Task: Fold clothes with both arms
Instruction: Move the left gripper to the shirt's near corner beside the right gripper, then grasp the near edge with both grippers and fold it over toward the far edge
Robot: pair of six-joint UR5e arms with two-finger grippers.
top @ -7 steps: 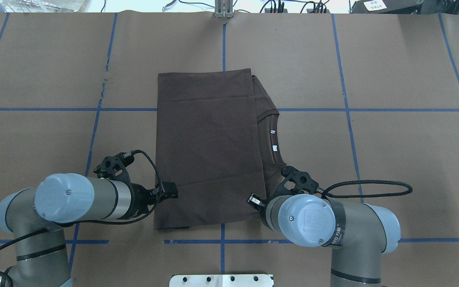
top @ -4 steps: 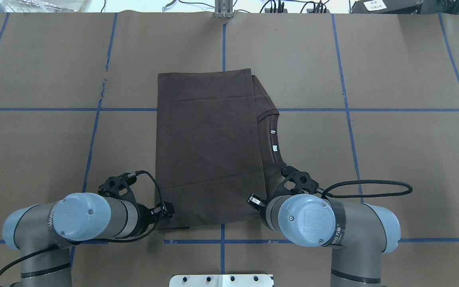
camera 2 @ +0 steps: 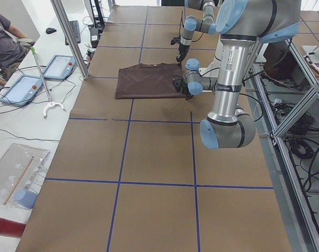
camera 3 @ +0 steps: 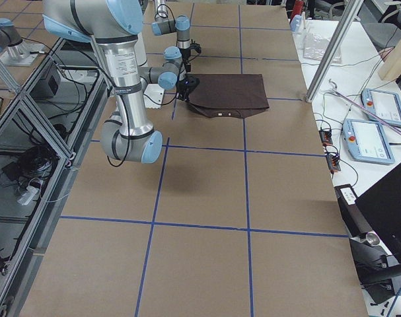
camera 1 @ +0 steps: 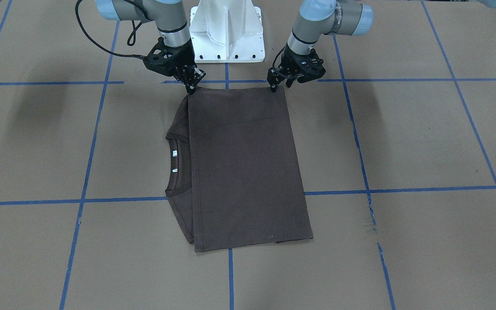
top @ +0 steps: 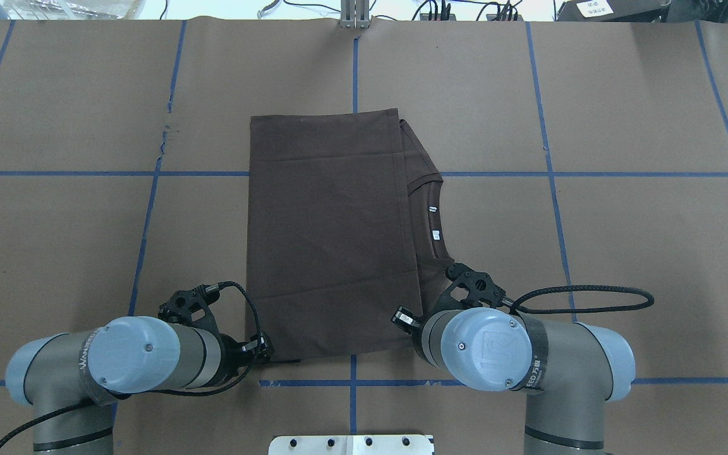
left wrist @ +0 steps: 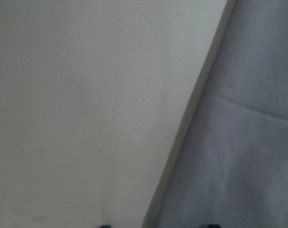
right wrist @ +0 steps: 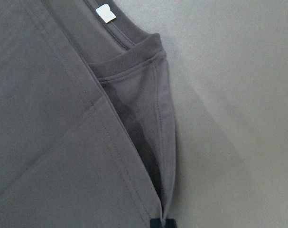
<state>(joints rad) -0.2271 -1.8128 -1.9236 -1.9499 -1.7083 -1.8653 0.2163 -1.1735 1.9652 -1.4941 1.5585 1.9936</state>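
Observation:
The dark brown T-shirt (top: 332, 234) lies folded flat in a tall rectangle, with its collar and white neck labels (top: 435, 235) showing along its right side. In the front-facing view the shirt (camera 1: 243, 163) has both grippers at its edge nearest the robot. My left gripper (camera 1: 279, 85) is low at the near left corner, jaws apart, with the shirt's edge (left wrist: 181, 142) running between them. My right gripper (camera 1: 191, 86) is shut on the folded edge (right wrist: 162, 209) at the near right corner. In the overhead view the right wrist hides its fingers.
The white pedestal base (camera 1: 226, 30) stands just behind the grippers. A black cable loop (top: 591, 291) hangs out to the right of the right wrist. Blue tape lines (top: 547, 174) grid the brown table cover. Tablets and an operator (camera 2: 7, 37) are past the far edge.
My left arm has drawn back toward the robot along the shirt's left edge, down to its near corner. The right arm and the shirt have not moved.

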